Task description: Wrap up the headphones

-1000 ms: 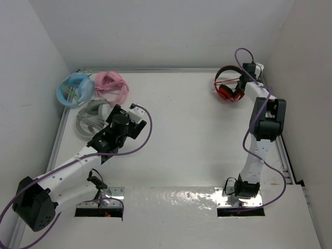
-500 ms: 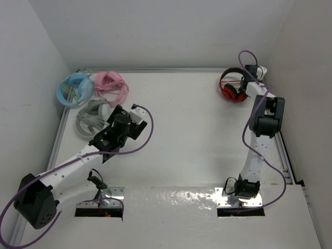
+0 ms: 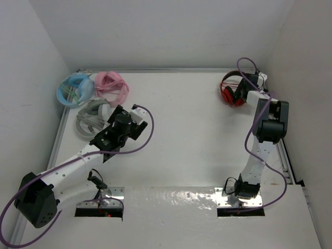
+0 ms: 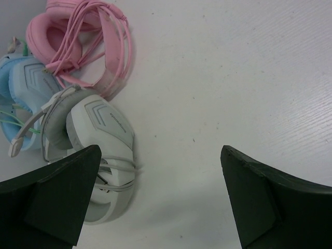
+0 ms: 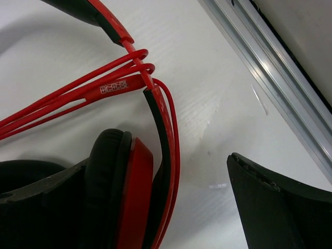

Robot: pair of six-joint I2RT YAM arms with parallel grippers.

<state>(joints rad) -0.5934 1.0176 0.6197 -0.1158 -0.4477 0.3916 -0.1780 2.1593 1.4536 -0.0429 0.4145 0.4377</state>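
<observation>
Red over-ear headphones (image 3: pixel 232 92): thin red cable (image 5: pixel 72 96) looped across headband (image 5: pixel 162 122), wrap looks done; retreat remains. Right pincer (image 5: pixel 158 163) open around them, left pincer (image 4: pixel 160 150) open.

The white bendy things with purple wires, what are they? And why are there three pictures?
They are robot arms, a left arm and a right arm, bolted at the near edge of a white table. Each ends in a two-finger pincer called a gripper. The big picture comes from a camera above and behind them. The other two come from small cameras on the wrists, so the dark shapes at the bottom are the arm's own fingers. In the far left corner lie headphones: a pink pair, a blue pair and a grey pair. The red headphones lie far right, their cable bunched across the headband. The right gripper sits over them, wide open. The left gripper is open and empty.
</observation>
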